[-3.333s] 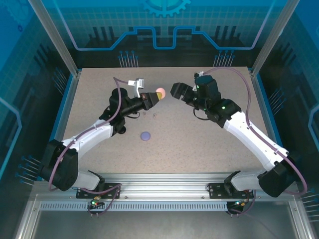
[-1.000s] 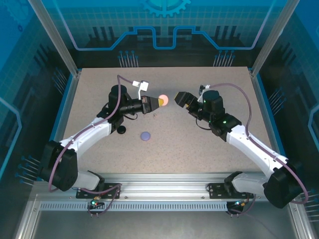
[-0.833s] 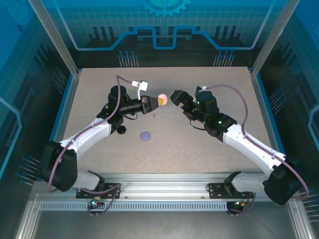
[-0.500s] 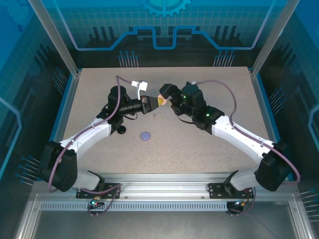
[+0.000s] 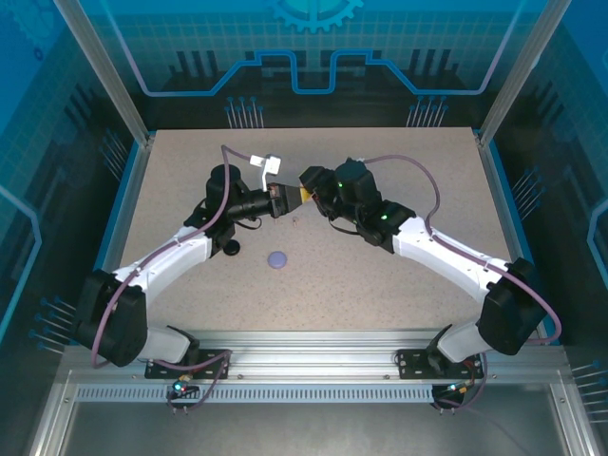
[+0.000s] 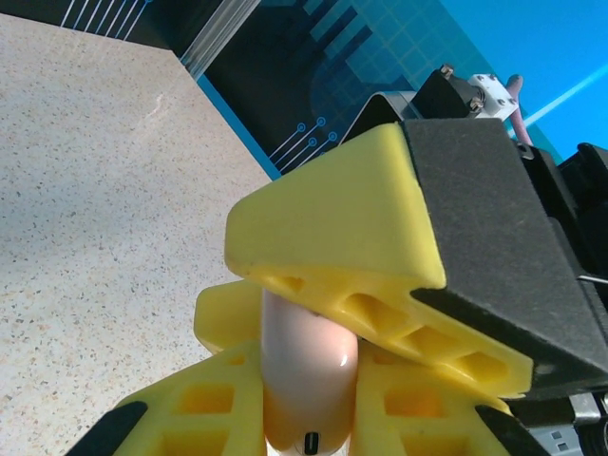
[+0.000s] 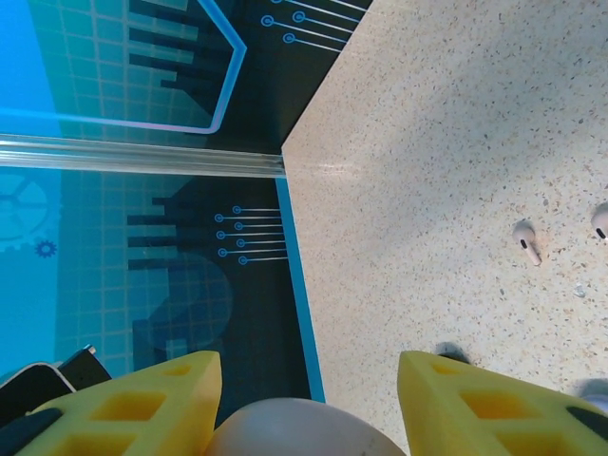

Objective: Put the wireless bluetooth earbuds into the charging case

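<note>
A pale pink charging case [image 6: 309, 361] stands edge-on between the yellow fingers of my left gripper [image 6: 309, 394], which is shut on its flat sides, above the table's middle [image 5: 296, 196]. My right gripper [image 5: 307, 181] has come over the case from the right. One of its yellow fingers [image 6: 332, 237] rests on the case's top edge. In the right wrist view the case's rounded top [image 7: 304, 429] spans the gap of the right gripper [image 7: 309, 380]. Two pale earbuds [image 7: 525, 239] [image 7: 600, 218] lie on the table below.
A purple round case [image 5: 277, 258] and a small black case [image 5: 231, 248] lie on the speckled table [image 5: 380, 275] in front of the left arm. A blue rim and clear walls [image 7: 285, 166] bound the table at the back.
The right arm swung left across the table until its gripper reached the pink case, and its jaws narrowed around it. The left gripper kept holding the case in place.
</note>
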{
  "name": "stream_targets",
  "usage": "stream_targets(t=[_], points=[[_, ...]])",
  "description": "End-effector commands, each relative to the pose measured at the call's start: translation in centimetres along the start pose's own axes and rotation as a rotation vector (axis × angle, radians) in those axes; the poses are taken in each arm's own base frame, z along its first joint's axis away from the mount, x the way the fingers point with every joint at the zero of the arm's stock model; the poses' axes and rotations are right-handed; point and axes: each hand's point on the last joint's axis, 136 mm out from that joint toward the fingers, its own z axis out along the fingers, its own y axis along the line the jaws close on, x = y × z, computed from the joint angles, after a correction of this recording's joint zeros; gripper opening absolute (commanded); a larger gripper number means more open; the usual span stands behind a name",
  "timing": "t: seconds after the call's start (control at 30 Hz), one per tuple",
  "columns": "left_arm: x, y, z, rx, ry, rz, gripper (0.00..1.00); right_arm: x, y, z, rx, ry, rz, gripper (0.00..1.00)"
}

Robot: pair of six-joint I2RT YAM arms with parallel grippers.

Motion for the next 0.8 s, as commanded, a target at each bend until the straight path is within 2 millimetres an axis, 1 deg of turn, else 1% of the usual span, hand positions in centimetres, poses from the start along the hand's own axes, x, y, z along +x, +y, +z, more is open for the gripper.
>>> stream_targets(t=[0.0,0.03,0.1,0.13,0.23,0.37,0.53,0.6,0.73,0.77], points=[[-0.6,-1.0,-0.4,0.011,-0.032,0.059,0.0,0.1,1.0,0.1,-0.021,-0.012,0.017,0.47],[-0.6,-1.0,-0.5,0.009,-0.034,0.058,0.01,0.0,0.9,0.1,-0.018,-0.017,0.02,0.46],[-0.5,-0.9,-0.5,0.004,-0.036,0.056,0.08,-0.1,0.7,0.0,-0.013,-0.026,0.031,0.44],[-0.6,-0.9,-0.6,0.004,-0.041,0.058,0.14,-0.1,0.6,0.0,-0.009,-0.031,0.038,0.43],[-0.6,-0.8,-0.7,-0.006,-0.053,0.06,0.3,-0.5,0.4,-0.1,-0.002,-0.051,0.052,0.41],[-0.7,-0.8,-0.9,-0.014,-0.061,0.066,0.41,-0.5,0.2,-0.1,0.009,-0.06,0.056,0.41],[-0.8,-0.8,-0.9,-0.016,-0.067,0.067,0.43,-0.7,-0.2,-0.2,0.017,-0.07,0.062,0.4],[-0.8,-0.7,-0.9,-0.017,-0.07,0.066,0.41,-0.6,-0.2,-0.2,0.017,-0.067,0.062,0.4],[-0.8,-0.8,-0.8,-0.006,-0.067,0.059,0.34,-0.5,0.0,-0.1,0.011,-0.062,0.059,0.4],[-0.9,-0.8,-0.7,-0.005,-0.068,0.059,0.34,-0.6,0.0,-0.1,0.009,-0.061,0.057,0.4]])
